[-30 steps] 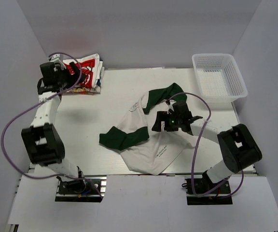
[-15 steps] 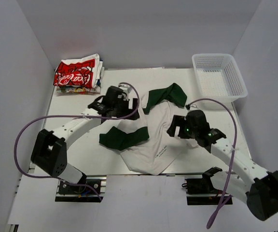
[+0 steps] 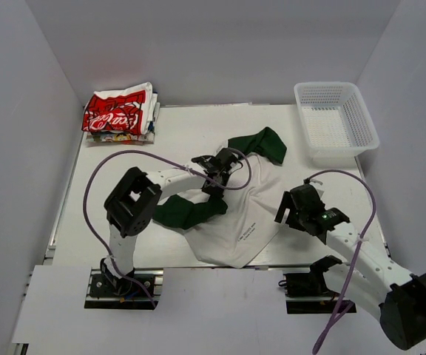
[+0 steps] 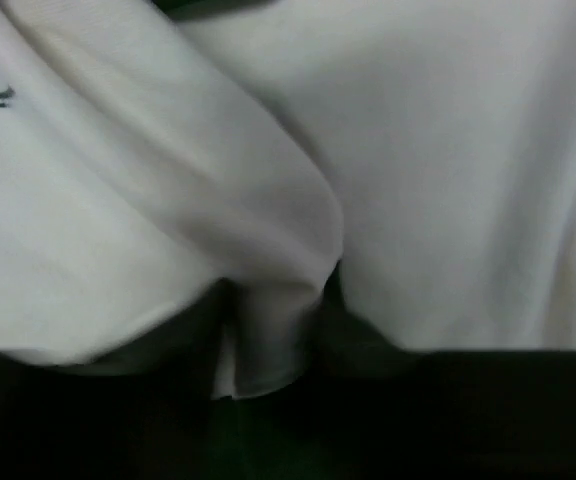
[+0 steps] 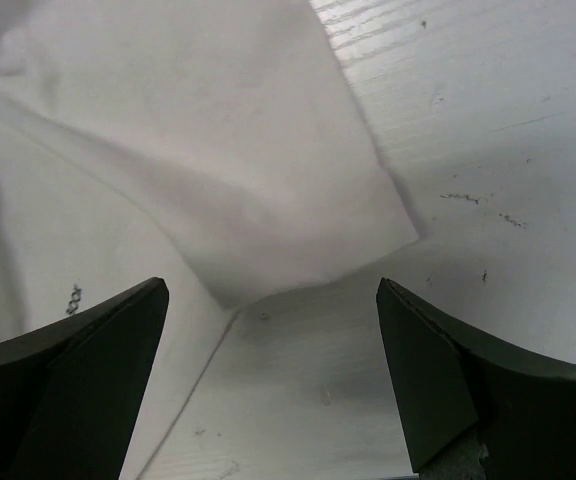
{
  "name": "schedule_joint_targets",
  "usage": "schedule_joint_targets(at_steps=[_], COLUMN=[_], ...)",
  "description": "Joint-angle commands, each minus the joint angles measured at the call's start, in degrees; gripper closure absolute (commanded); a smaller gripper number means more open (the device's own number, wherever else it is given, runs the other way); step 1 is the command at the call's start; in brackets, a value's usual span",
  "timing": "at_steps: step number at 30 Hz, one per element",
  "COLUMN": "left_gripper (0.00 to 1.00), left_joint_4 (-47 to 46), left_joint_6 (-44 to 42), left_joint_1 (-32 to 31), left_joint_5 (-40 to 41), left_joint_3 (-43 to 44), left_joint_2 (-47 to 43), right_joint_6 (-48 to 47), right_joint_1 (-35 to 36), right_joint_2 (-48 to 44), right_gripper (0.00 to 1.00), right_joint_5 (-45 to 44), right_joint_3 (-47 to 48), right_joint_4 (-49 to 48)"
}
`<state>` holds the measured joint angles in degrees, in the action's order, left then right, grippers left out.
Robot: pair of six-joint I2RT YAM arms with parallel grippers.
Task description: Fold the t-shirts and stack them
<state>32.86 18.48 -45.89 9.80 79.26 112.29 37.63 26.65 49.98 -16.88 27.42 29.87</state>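
The green-sleeved tee (image 3: 246, 214) lies rumpled and unfolded mid-table; the folded stack (image 3: 120, 115) sits at the far-left corner. My left gripper (image 3: 219, 170) is buried in white cloth near the collar, and I cannot tell whether it grips. My right gripper (image 5: 268, 300) hangs wide open and empty over a hem corner.

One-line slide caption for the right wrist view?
Open right gripper framing a corner of the white tee lying on the table.
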Motion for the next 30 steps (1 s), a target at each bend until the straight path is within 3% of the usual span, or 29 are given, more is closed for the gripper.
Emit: schedule_joint_targets(at_steps=[1,2,3,4,6,7,8,15,19,23,30], left_gripper=[0.72,0.92,1.0,1.0,1.0,1.0,1.0,1.0,1.0,1.0,1.0], left_joint_4=[3.8,3.3,3.3,2.6,2.0,1.5,1.0,-2.1,-6.8,-11.5,-9.4], left_joint_6=[-0.8,-0.1,-0.1,-0.1,-0.6,-0.6,-1.2,-2.9,-1.4,-1.4,-1.4], left_joint_1=[0.2,0.2,0.2,0.2,0.2,0.9,0.9,1.5,1.5,1.0,0.4], left_joint_5=[6.2,6.2,7.6,8.3,9.5,10.4,10.4,21.0,26.6,24.8,19.6], left_joint_3=[2.5,3.1,3.1,3.1,3.6,3.6,3.6,3.0,-2.3,-6.1,-4.9], left_joint_2=[0.1,0.1,-0.7,-1.7,-5.8,-7.6,-9.4,-27.1,-43.1,-54.8,-66.0], right_joint_6=[1.6,1.4,1.1,0.7,0.2,-0.3,-0.3,-6.9,-14.0,-19.6,-31.0], right_joint_1=[-0.6,-0.9,-1.3,-1.4,-2.0,-2.0,-2.4,-3.4,-3.9,-3.5,-3.7], right_joint_2=[3.2,4.9,6.7,7.8,11.4,12.4,12.7,7.2,2.2,-0.9,-2.9], right_gripper=[0.1,0.1,0.1,0.1,0.39,0.65,1.0,1.0,1.0,1.0,1.0], right_joint_5=[-3.8,-3.7,-3.1,-2.5,-2.7,-5.8,-7.7,-17.6,-19.1,-20.7,-24.2], right_joint_3=[-0.8,-1.0,-1.2,-0.7,0.1,1.0,2.2,19.7,27.3,40.6,58.3], right_joint_4=[-3.1,-5.8,-6.7,-7.4,-9.9,-10.6,-12.0,-10.1,-9.7,-8.6,-5.6])
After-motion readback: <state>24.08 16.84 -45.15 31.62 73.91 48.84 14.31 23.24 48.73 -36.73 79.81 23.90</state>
